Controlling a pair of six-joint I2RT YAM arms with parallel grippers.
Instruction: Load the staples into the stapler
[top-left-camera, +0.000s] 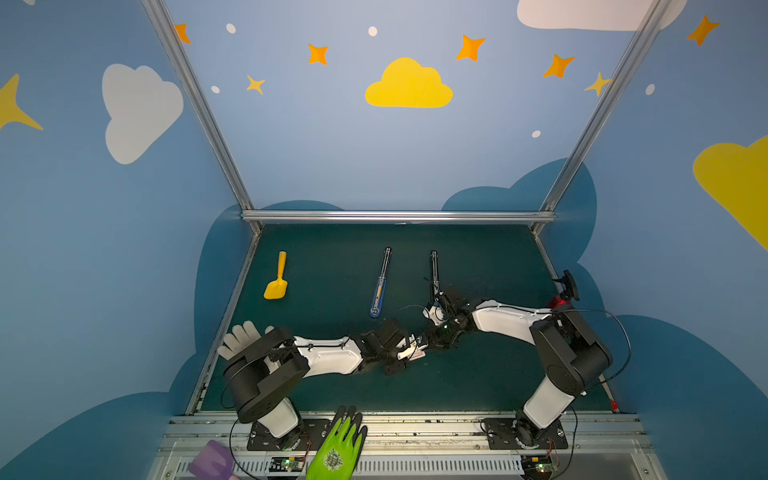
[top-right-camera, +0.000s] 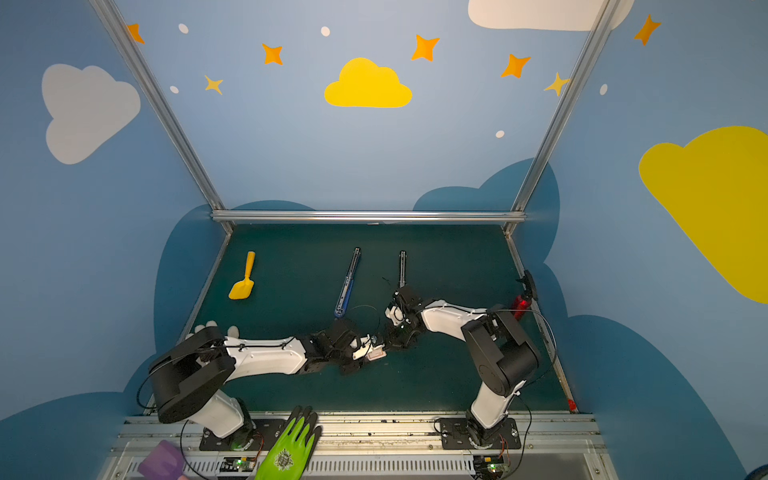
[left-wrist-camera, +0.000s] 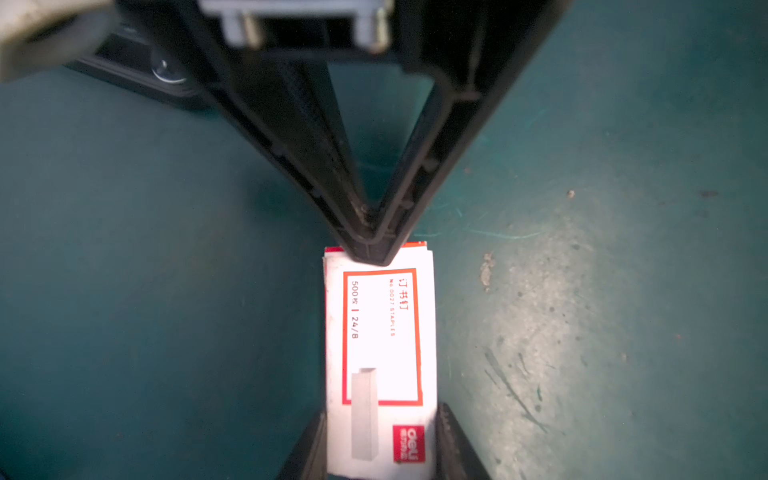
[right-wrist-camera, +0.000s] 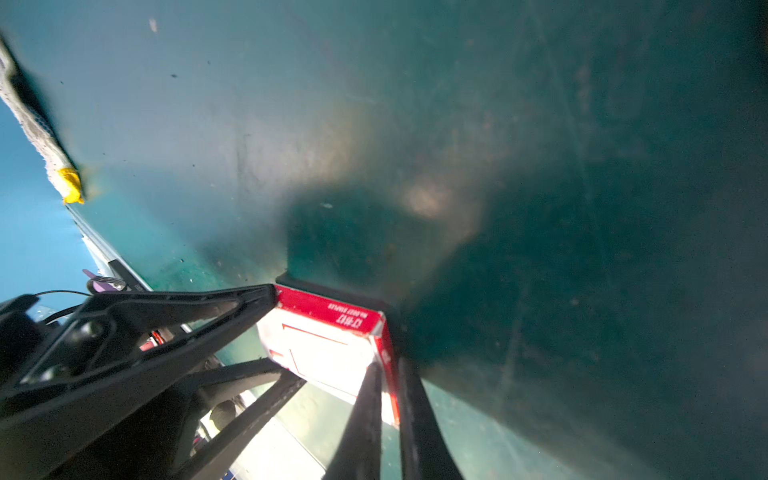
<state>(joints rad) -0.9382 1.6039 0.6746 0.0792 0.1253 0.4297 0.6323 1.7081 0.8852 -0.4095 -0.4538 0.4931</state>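
Where the two arms meet, front-centre of the green mat (top-left-camera: 478, 257), I log item 1: staple box (left-wrist-camera: 380, 332). White card, red label, printed face toward the L wrist cam. Can't tell if it rests on the mat or sits just above it.

2. L gripper (left-wrist-camera: 380, 453): clamped on the box's long sides at one end, one finger (left-wrist-camera: 455, 449) per side.
3. R gripper (left-wrist-camera: 370, 249): tips pressed nearly together at the box's opp. end. In the R wrist view a thin red edge of the box sits between them, so I read it as pinching that end.
4. stapler (top-left-camera: 379, 291): blue, opened out flat, mid-mat, behind both grippers and apart from them.
5. silvery bar (top-left-camera: 434, 266): just right of the stapler, approx. parallel. Near end is hidden by the R arm, so I can't tell what it is.
6. yellow scoop (top-left-camera: 276, 280): left rear of mat, handle pointing away.
7. white glove (top-left-camera: 241, 336): left edge of mat, partly under the L arm.
8. green glove (top-left-camera: 338, 446) and purple item (top-left-camera: 212, 459): on the front rail (top-left-camera: 415, 419), off the mat.
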